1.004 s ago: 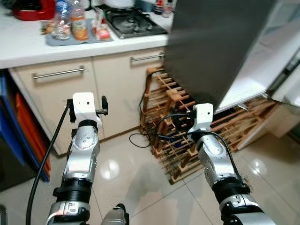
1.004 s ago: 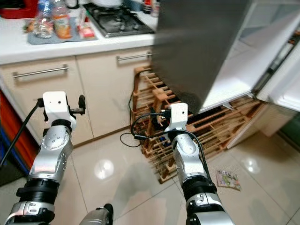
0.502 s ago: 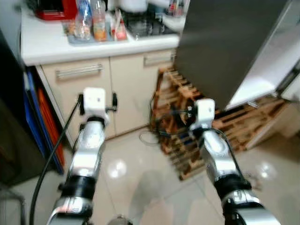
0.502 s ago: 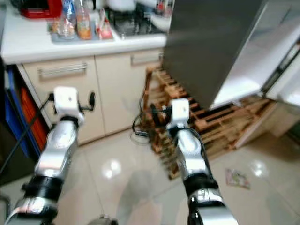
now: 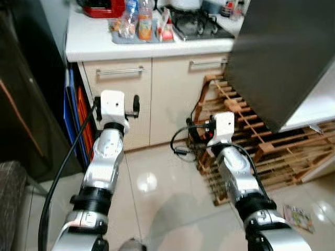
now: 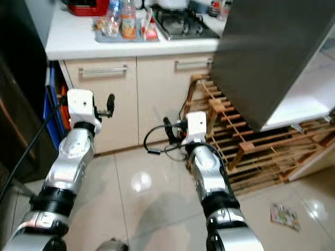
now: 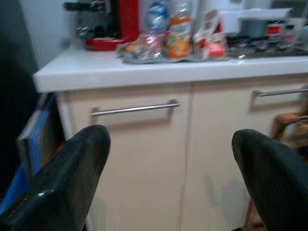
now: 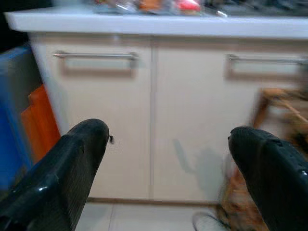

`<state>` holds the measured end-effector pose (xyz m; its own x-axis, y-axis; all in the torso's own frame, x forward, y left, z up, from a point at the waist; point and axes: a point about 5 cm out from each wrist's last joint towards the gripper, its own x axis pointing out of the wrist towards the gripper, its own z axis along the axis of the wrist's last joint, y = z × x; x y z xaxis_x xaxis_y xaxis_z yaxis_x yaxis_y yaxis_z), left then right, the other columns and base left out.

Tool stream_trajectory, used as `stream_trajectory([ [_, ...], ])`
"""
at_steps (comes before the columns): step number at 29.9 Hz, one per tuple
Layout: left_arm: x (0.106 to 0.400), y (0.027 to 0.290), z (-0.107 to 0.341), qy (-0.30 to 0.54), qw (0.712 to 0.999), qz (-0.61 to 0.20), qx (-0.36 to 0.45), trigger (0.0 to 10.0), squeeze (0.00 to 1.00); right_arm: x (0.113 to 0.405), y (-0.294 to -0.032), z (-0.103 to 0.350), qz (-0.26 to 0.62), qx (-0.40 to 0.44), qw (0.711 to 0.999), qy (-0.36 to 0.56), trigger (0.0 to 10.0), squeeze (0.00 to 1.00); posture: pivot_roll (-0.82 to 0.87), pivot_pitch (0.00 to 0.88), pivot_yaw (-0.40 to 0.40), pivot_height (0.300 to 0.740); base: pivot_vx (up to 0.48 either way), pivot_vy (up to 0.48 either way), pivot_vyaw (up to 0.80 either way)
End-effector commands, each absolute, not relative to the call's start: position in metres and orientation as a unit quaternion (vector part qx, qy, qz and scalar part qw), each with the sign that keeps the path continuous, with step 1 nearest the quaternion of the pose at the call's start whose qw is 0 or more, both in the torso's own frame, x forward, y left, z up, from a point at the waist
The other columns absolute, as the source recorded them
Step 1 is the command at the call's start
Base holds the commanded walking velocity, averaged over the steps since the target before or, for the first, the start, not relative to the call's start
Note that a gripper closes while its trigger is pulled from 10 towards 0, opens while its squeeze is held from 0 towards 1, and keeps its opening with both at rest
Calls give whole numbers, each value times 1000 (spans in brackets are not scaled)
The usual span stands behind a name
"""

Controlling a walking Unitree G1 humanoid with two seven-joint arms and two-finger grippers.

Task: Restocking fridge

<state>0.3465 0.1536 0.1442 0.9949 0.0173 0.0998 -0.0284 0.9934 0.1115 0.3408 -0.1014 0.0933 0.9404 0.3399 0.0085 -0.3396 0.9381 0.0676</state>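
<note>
On the white counter lies a grey tray (image 5: 137,38) holding a clear water bottle (image 5: 127,23), an orange juice bottle (image 5: 145,25) and a red-and-white pack (image 5: 165,32); the juice bottle (image 7: 179,41) stands out in the left wrist view. The fridge's dark grey side wall stands at the right. Both arms are raised toward the cream cabinets below the counter. My left gripper (image 7: 171,144) is open and empty, level with a cabinet handle (image 7: 134,109). My right gripper (image 8: 168,137) is open and empty too, facing the cabinet doors.
A wooden rack (image 5: 251,141) stands on the floor under the fridge, a black cable (image 5: 180,149) beside it. A red appliance (image 5: 102,6) and gas hob (image 5: 199,23) sit on the counter. Blue and orange boards (image 5: 73,115) lean left of the cabinets. A leaflet (image 5: 298,217) lies on the tiles.
The camera has swung left and drawn back: counter and tray now sit more central, the fridge further right, dark furniture appears at left. Both arms have moved higher and sideways.
</note>
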Motion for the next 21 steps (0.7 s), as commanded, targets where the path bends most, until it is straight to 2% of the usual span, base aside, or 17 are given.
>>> stream_trajectory([
  [1, 349, 146, 153, -66, 996, -7, 55, 10000, 0, 342, -106, 95, 162, 24, 987, -6, 10000, 588, -27, 0, -54, 740, 480, 0, 494],
  [3, 349, 146, 153, -66, 996, -8, 54, 10000, 0, 342, -106, 95, 162, 20, 987, -7, 10000, 580, -27, 0, -53, 740, 480, 0, 488],
  [4, 349, 145, 152, -66, 997, -9, 48, 10000, 0, 342, -105, 94, 155, 7, 988, -5, 10000, 537, -30, 0, -49, 740, 480, 0, 0],
  [10, 349, 142, 151, -67, 997, -15, 45, 10000, 0, 344, -110, 93, 125, 12, 992, -1, 10000, 490, -41, 0, -46, 740, 480, 0, 0],
  [17, 352, 139, 155, -73, 996, -21, 46, 10000, 0, 347, -117, 99, 102, 7, 994, -21, 10000, 506, -49, 0, -38, 740, 480, 0, 0],
  [21, 353, 138, 158, -81, 995, -21, 48, 10000, 0, 349, -119, 101, 95, 7, 995, -21, 10000, 502, -48, 0, -38, 740, 480, 0, 666],
])
